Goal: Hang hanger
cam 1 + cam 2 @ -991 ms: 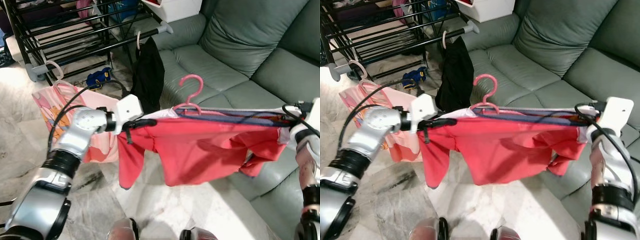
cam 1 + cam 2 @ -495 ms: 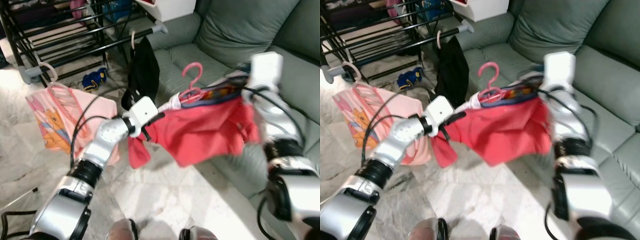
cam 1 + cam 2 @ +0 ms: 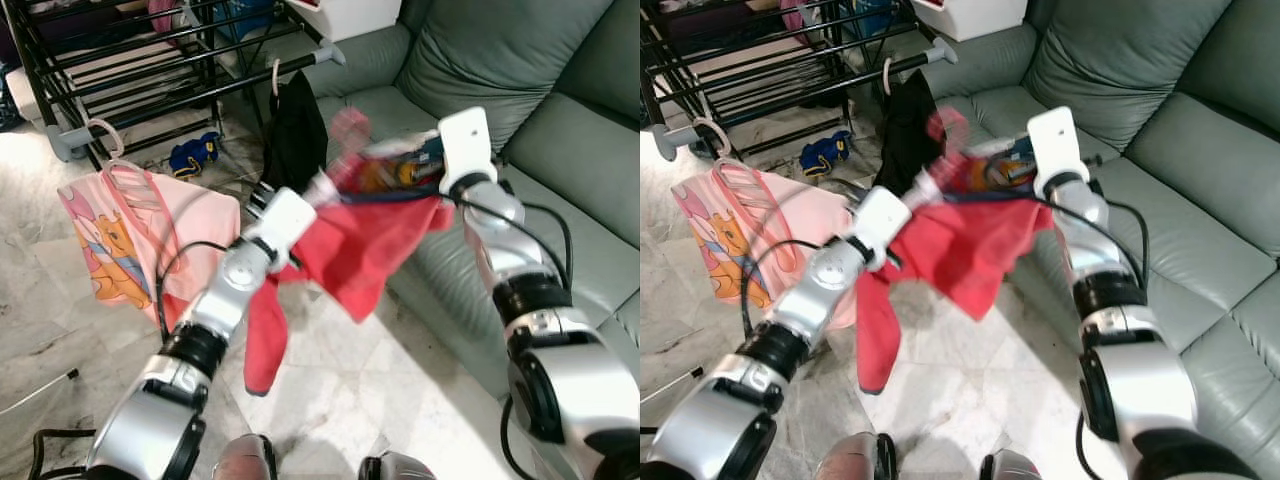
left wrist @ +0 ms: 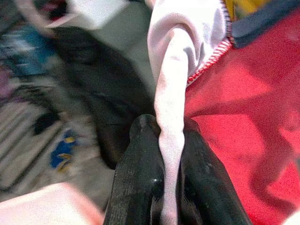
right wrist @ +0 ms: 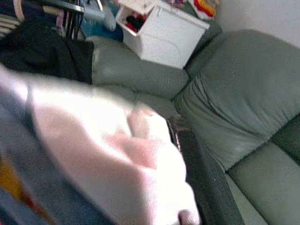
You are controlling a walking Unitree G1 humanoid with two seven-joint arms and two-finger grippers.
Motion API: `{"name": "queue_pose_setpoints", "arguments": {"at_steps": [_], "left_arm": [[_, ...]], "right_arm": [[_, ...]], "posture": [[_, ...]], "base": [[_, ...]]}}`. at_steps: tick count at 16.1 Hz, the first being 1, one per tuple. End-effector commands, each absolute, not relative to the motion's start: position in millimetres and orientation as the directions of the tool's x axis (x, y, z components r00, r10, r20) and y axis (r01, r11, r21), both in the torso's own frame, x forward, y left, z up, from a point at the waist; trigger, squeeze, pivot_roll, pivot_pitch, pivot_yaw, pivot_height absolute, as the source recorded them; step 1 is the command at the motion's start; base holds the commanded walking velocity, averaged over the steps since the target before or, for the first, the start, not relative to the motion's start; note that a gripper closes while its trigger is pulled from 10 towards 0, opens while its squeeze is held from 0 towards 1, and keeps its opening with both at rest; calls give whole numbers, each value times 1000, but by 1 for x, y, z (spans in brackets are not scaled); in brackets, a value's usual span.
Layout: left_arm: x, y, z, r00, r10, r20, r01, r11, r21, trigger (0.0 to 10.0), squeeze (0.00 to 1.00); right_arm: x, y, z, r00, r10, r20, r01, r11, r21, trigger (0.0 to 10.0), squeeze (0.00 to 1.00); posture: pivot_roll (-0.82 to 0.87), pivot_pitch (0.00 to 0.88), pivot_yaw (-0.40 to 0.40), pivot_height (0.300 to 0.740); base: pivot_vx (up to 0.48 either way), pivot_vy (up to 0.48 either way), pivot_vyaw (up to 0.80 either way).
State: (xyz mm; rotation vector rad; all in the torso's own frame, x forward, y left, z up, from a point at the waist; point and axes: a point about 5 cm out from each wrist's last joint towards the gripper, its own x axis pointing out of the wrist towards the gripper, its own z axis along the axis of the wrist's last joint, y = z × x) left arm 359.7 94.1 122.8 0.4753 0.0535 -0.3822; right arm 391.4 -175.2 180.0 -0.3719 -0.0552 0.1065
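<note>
A red shirt (image 3: 365, 245) with a white and navy collar edge hangs on a pink hanger (image 3: 350, 130), whose hook is blurred. I hold the shirt bunched between both grippers, in front of the black rail (image 3: 295, 68) of the drying rack. My left gripper (image 4: 165, 129) is shut on the shirt's white shoulder cloth, below and left of the hook. My right gripper (image 3: 425, 172) grips the other shoulder of the shirt; one black finger (image 5: 199, 164) shows with pale cloth pressed against it. A red sleeve dangles under my left wrist.
A black garment (image 3: 293, 130) hangs from the rail on a white hanger. A pink cartoon shirt (image 3: 120, 235) hangs at the rack's near left corner. A green sofa (image 3: 540, 120) spans the right, with a white box (image 3: 350, 15) behind it. Blue shoes (image 3: 195, 155) lie under the rack.
My right arm swung in from the far right, so the stretched shirt is now bunched. My right gripper rose, and both grippers carried the hanger toward the rack rail.
</note>
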Motion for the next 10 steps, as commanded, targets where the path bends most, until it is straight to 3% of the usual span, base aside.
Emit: {"name": "queue_pose_setpoints", "arguments": {"at_steps": [1, 3, 6, 7, 10], "left_arm": [[366, 103, 131, 957, -273, -99, 288, 852, 436, 314, 0], [366, 106, 131, 971, -223, -88, 239, 876, 419, 0, 0], [363, 102, 125, 975, -199, -102, 223, 903, 368, 0, 0], [361, 97, 123, 974, -201, -105, 225, 912, 343, 0, 0], [359, 88, 122, 970, -216, -111, 240, 919, 311, 0, 0]], "right_arm": [[391, -178, 185, 992, 115, 56, -86, 923, -375, 0, 0], [386, -173, 174, 988, 153, 33, -134, 934, -331, 0, 0], [376, -134, 168, 927, 373, 50, -346, 897, -275, 0, 0], [365, -105, 162, 848, 529, 33, -505, 824, -257, 0, 0], [332, -69, 131, 646, 752, -134, -754, 600, -269, 0, 0]], "posture": [[-32, 36, 13, 740], [-29, 34, 14, 740], [-28, 33, 15, 740], [-28, 33, 15, 740], [-24, 31, 10, 740]], "base": [[0, 0, 0], [0, 0, 0], [0, 0, 0], [0, 0, 0], [0, 0, 0]]}}
